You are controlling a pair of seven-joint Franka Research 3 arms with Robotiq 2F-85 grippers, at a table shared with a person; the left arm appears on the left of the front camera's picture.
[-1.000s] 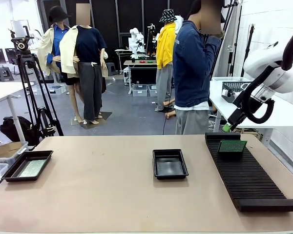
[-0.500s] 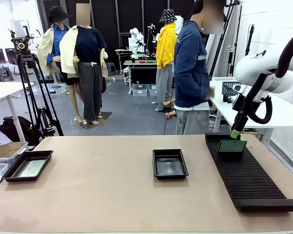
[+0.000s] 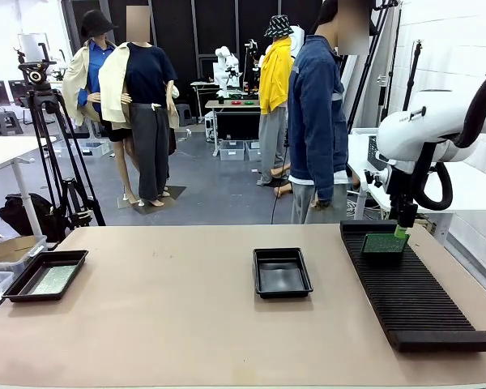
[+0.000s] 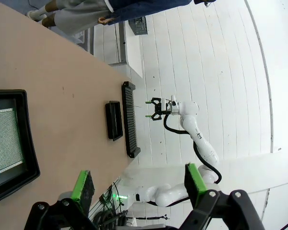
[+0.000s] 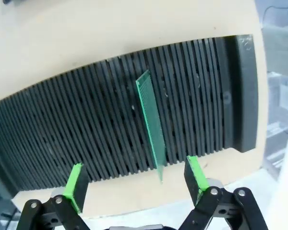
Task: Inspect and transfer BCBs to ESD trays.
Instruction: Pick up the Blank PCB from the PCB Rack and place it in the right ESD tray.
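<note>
A thin green BCB (image 5: pixel 151 120) with a finely dotted face stands on edge in a slot of the black ribbed rack (image 5: pixel 86 110), just ahead of the right gripper (image 5: pixel 134 179). That gripper's green-padded jaws are spread wide, and the board's edge sits between them with neither pad touching it. The left gripper (image 4: pixel 138 182) hangs equally wide and empty over the smooth tan desk (image 4: pixel 62 72), with a second BCB (image 4: pixel 5 139) lying flat in a glossy black ESD tray (image 4: pixel 30 141) off to its side.
</note>
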